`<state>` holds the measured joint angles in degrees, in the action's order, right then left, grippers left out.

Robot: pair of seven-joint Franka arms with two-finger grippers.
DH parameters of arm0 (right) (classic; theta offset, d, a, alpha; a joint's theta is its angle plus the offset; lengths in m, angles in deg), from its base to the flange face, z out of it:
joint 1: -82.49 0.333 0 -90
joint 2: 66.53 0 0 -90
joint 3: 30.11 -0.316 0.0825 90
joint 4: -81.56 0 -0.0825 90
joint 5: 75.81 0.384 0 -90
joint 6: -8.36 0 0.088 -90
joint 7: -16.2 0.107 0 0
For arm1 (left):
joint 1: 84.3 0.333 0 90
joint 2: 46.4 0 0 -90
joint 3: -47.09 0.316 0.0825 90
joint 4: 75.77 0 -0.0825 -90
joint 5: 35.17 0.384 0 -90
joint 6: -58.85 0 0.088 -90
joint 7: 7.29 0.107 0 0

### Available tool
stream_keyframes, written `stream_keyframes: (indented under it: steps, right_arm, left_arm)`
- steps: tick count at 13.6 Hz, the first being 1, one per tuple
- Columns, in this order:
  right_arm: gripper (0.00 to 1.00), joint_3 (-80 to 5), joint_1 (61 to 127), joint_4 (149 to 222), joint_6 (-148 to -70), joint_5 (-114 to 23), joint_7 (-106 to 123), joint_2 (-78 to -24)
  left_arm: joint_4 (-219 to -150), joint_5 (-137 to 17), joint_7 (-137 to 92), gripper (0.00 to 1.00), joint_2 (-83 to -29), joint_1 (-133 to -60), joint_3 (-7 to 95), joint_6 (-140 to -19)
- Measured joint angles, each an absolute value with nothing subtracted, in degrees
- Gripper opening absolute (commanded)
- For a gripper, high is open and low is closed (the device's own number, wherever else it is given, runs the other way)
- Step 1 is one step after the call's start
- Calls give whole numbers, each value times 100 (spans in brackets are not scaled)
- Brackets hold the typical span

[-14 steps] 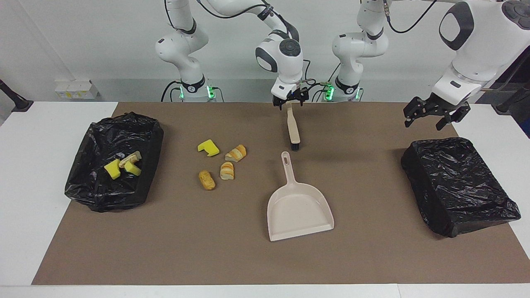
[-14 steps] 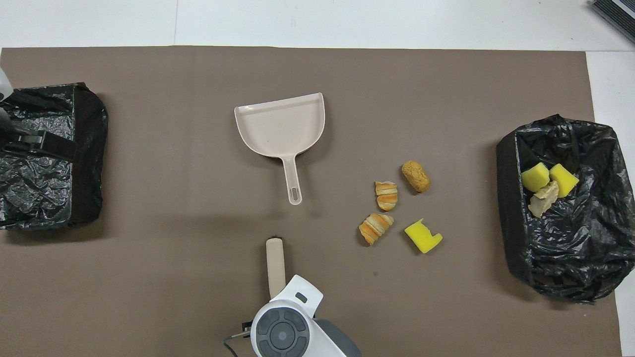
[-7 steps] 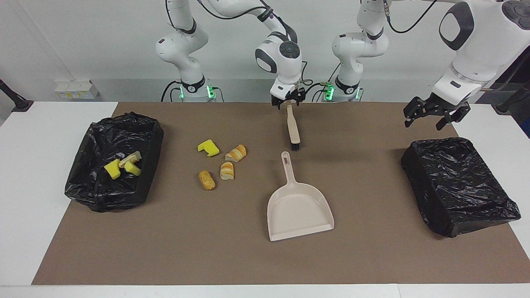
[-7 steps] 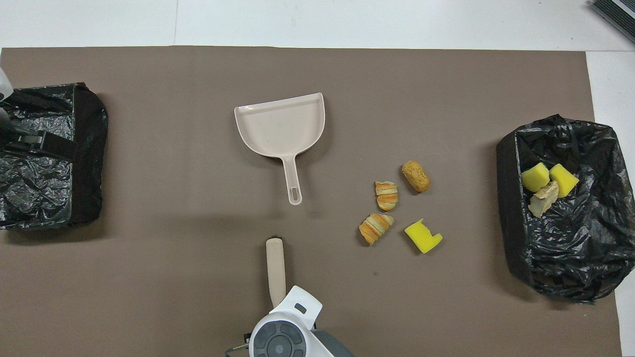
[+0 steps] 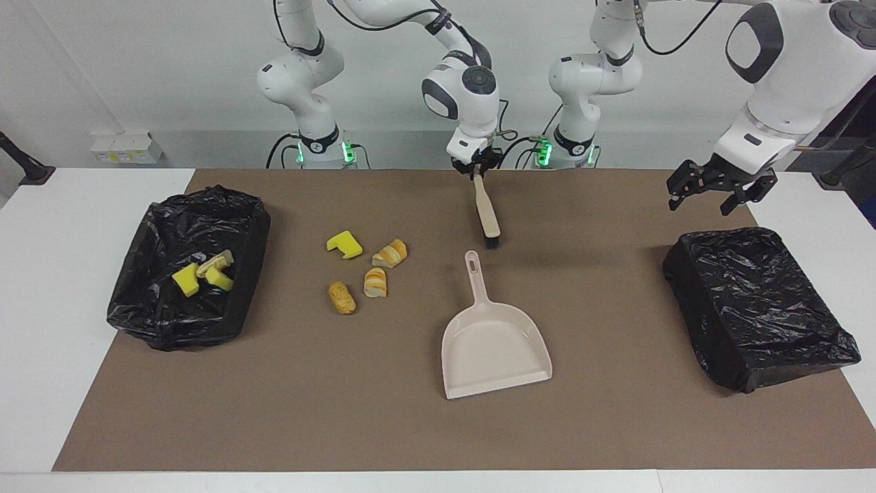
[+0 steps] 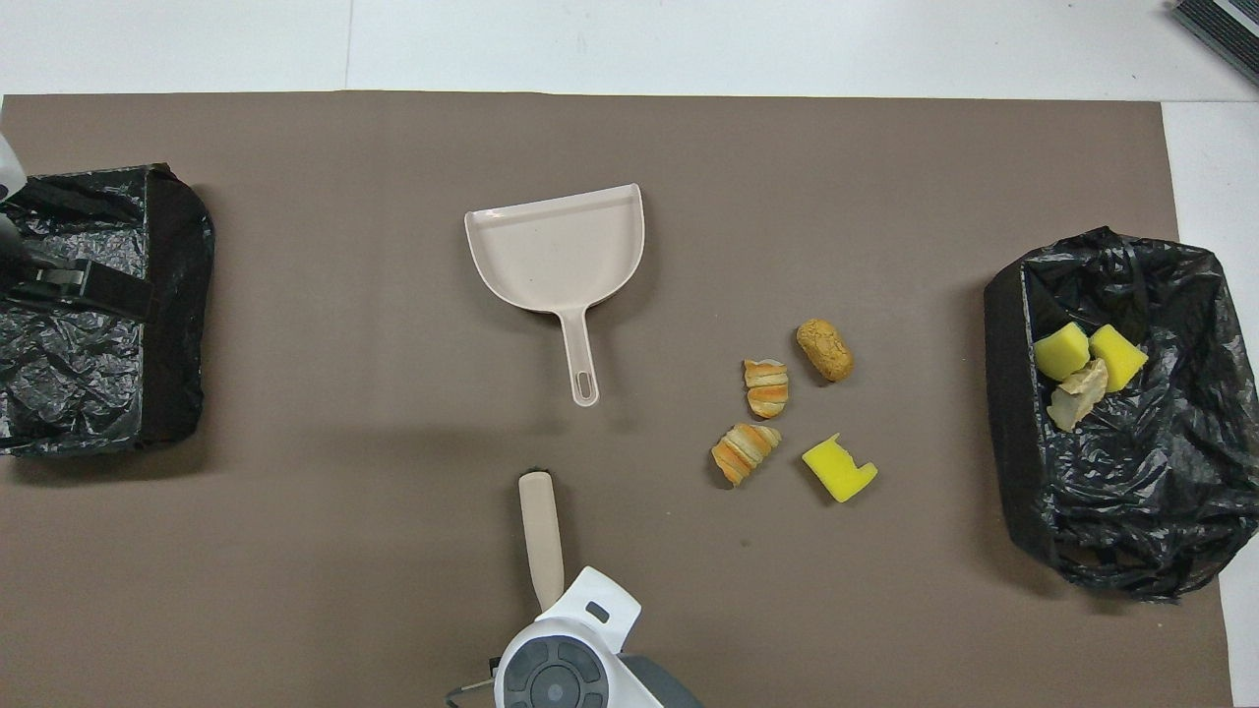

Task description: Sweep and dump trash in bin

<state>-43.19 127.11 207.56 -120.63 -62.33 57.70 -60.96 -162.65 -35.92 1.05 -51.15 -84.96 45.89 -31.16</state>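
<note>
Right gripper [image 5: 477,171] has just closed on brush [image 5: 486,216] handle end; brush tilted slightly (grasp secured, sweeping can begin). Left gripper [image 5: 720,194] open, waits over covered bin [image 5: 756,308]. Four trash pieces [image 5: 363,267] lie on mat beside dustpan [image 5: 494,349]; three in open bin [image 5: 188,267].

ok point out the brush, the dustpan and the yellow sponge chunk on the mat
brush [image 5: 487,218], facing view, middle of handle
dustpan [image 5: 494,350], facing view, bare pan floor
yellow sponge chunk [image 5: 345,244], facing view, top face
</note>
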Motion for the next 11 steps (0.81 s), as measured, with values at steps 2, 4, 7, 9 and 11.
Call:
stream_keyframes:
  steps: [2,4,7,9,11]
  right_arm:
    - [0,-4285,12632,20669,-11938,-6233,5771,-6105]
    - [0,-4276,12390,20437,-11413,-6233,5771,-6241]
    - [0,-4270,12052,20200,-10418,-6233,5762,-6854]
    - [0,-4265,11855,20173,-9671,-6233,5721,-7418]
    - [0,-4257,11604,20174,-9062,-6233,5596,-7899]
  left_arm:
    - [-16265,-3592,105,100,-5115,-8496,4589,-3115]
    - [-16265,-3592,105,100,-5115,-8496,4589,-3115]
    - [-16265,-3592,105,100,-5115,-8496,4589,-3115]
    - [-16265,-3592,105,100,-5115,-8496,4589,-3115]
    - [-16265,-3592,105,100,-5115,-8496,4589,-3115]
